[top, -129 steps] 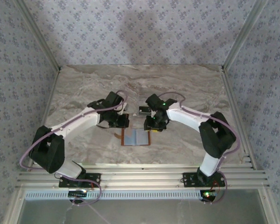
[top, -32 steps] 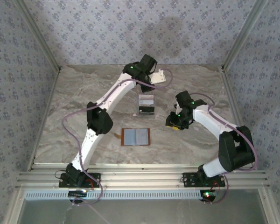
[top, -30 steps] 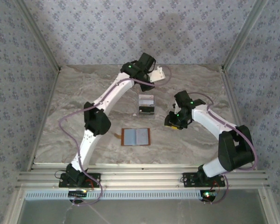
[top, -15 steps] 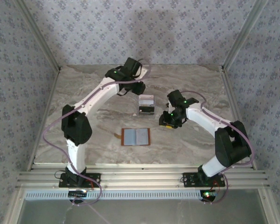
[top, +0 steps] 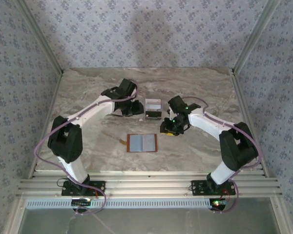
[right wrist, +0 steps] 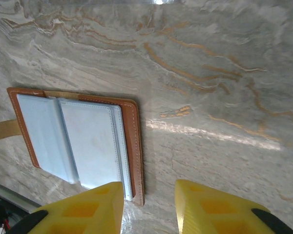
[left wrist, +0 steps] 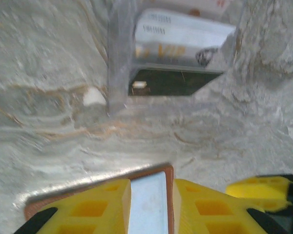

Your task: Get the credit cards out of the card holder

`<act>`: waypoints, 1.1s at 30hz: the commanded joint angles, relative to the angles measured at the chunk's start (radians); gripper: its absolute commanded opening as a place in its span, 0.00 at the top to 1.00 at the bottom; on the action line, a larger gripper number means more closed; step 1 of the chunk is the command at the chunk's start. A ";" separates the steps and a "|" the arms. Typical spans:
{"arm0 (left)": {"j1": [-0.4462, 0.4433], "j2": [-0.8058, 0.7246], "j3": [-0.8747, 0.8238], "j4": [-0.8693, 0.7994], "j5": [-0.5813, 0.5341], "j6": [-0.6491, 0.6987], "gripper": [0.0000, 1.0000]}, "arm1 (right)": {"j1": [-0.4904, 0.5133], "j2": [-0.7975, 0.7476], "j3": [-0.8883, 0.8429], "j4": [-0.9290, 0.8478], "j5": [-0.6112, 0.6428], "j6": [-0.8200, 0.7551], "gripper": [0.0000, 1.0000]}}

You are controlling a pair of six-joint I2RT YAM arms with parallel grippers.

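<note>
The card holder [top: 142, 143] lies open and flat on the marble table, brown rim around pale blue pockets [right wrist: 88, 141]. Behind it a whitish credit card [left wrist: 183, 34] and a dark one [left wrist: 166, 82] rest in a clear plastic stand [top: 153, 108]. My left gripper [top: 133, 108] hangs just left of that stand. Its jaws [left wrist: 151, 183] stand narrowly open with nothing in them, and the holder's far edge [left wrist: 149, 204] shows through the gap. My right gripper [top: 168, 127] hovers open [right wrist: 149, 187] beside the holder's right edge, over bare table.
The holder's brown strap tab [top: 123, 141] sticks out on its left side. Patterned walls and metal rails [top: 53, 63] bound the table. One right yellow fingertip [left wrist: 259, 187] shows at the lower right of the left wrist view.
The left arm swung back from the table's far edge and came beside the clear stand. The right gripper moved left toward the holder and its jaws narrowed a little.
</note>
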 commanded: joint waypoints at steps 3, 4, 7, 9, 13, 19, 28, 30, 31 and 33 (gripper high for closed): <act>-0.084 -0.071 -0.065 0.041 0.005 -0.055 0.73 | 0.032 0.064 0.017 0.065 -0.054 0.024 0.73; -0.091 -0.072 -0.077 0.051 0.011 -0.064 0.73 | 0.038 0.076 0.018 0.074 -0.064 0.024 0.74; -0.111 -0.081 -0.121 0.097 0.023 -0.092 0.74 | 0.052 0.113 0.024 0.087 -0.077 0.024 0.80; -0.115 -0.088 -0.155 0.134 0.038 -0.115 0.74 | 0.059 0.127 0.026 0.101 -0.080 0.024 0.82; -0.115 -0.094 -0.199 0.160 0.036 -0.151 0.76 | 0.070 0.151 0.033 0.110 -0.089 0.024 0.86; -0.116 -0.074 -0.239 0.181 0.058 -0.191 0.85 | 0.071 0.182 0.021 0.130 -0.086 0.046 0.88; -0.165 -0.014 -0.260 0.222 0.102 -0.245 0.93 | 0.067 0.206 -0.011 0.157 -0.081 0.054 0.89; -0.174 0.004 -0.258 0.212 0.104 -0.259 0.95 | 0.067 0.209 -0.016 0.156 -0.076 0.055 0.89; -0.178 0.012 -0.260 0.208 0.105 -0.265 0.96 | 0.067 0.207 -0.019 0.156 -0.078 0.055 0.89; -0.186 0.028 -0.263 0.207 0.114 -0.275 0.98 | 0.067 0.205 -0.022 0.158 -0.076 0.057 0.89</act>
